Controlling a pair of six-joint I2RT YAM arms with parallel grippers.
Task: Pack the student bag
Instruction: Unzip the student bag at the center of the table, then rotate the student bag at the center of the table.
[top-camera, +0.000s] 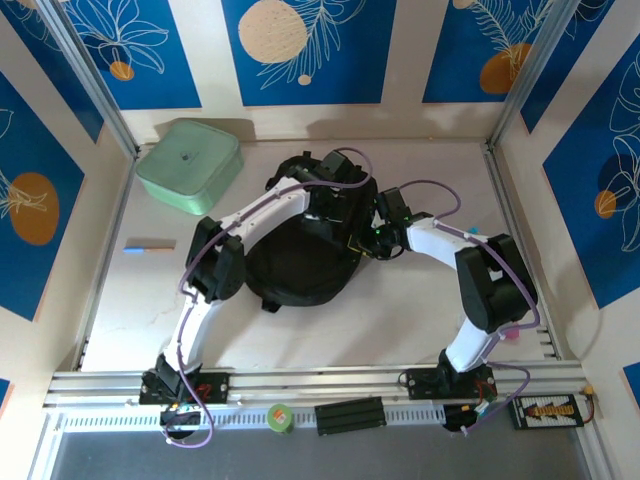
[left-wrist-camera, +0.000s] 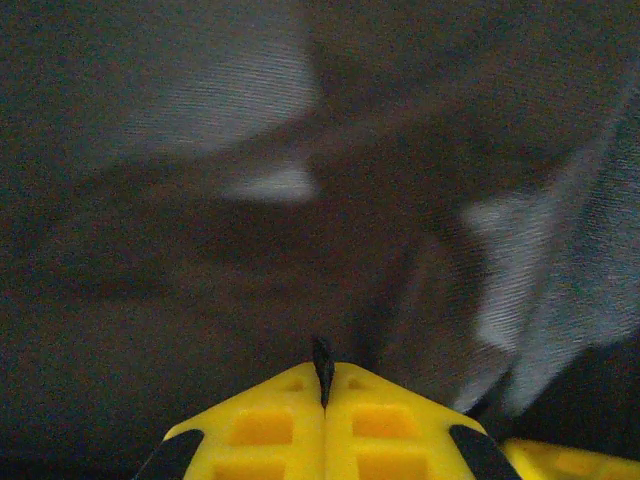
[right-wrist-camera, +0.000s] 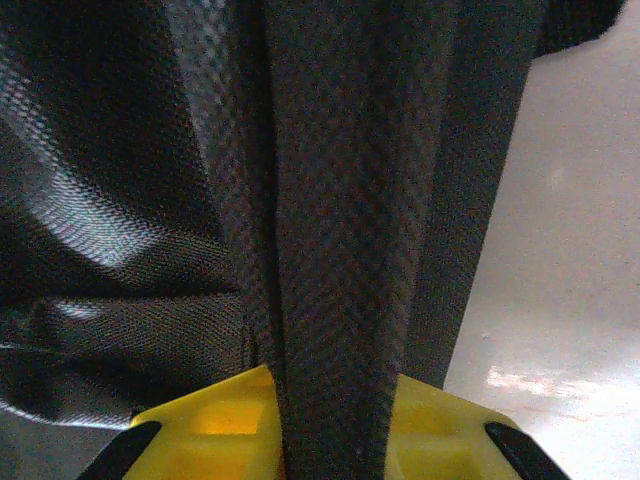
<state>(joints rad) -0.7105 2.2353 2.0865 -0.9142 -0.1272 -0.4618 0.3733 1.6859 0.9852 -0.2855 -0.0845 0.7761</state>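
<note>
- Student bag (top-camera: 300, 265), a large black soft fabric backpack, lies mid-table on the pale tabletop (top-camera: 350, 330), between the two arms, its far end close to the back wall.
- Left gripper (left-wrist-camera: 323, 385): yellow fingers pressed together, no gap. A thin black sliver sticks up from the seam at the tips; can't tell what it is. Blurred dark and grey fabric sits right in front of it.
- In the top view the left arm reaches over the bag to its far end.
- Right gripper (right-wrist-camera: 335, 400): pinching a black woven strap or fold of the bag. The band runs up between the two yellow fingers (right-wrist-camera: 220, 425), with more bag fabric to its left and bare table to its right.
- In the top view the right arm meets the bag at its right edge.
- Mint-green square lidded box (top-camera: 188, 165) sits at the far left corner, apart from the bag.
- A small blue-and-tan stick (top-camera: 150, 245) lies at the left, near the wall.
- A green tape roll (top-camera: 281, 417) rests on the front rail between the arm bases.
</note>
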